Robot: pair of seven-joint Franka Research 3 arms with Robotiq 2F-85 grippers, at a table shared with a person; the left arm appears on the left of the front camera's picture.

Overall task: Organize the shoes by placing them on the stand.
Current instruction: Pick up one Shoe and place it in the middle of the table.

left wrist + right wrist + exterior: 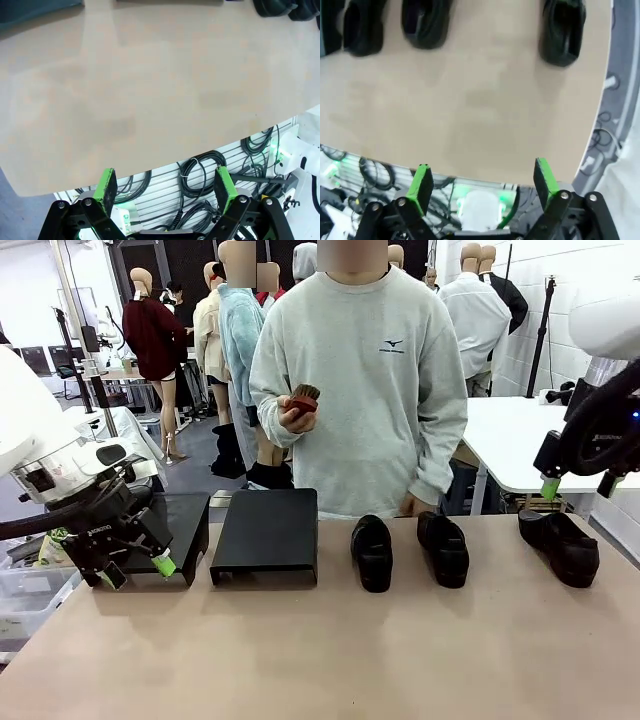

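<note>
Progress: nothing placed yet, by the look; stand (265, 530) top bare, three shoes (372, 552) in a row on the desk (400, 660) to its right.
Left hand (135, 573): wide open, empty, beside the stand.
Right hand (578, 486): wide open, empty, above the rightmost shoe (560, 545).
Materials: shoes glossy black, rounded toes, thick soles; stand matte black, flat-topped; desk smooth tan.

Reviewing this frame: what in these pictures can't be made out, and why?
Front view: the small object in the person's hand, half covered by fingers; possibly a brush.
Front view: a dark block left of the stand, partly behind the left gripper.
Right wrist view: the shoes, blurred and cropped by the top edge.
</note>
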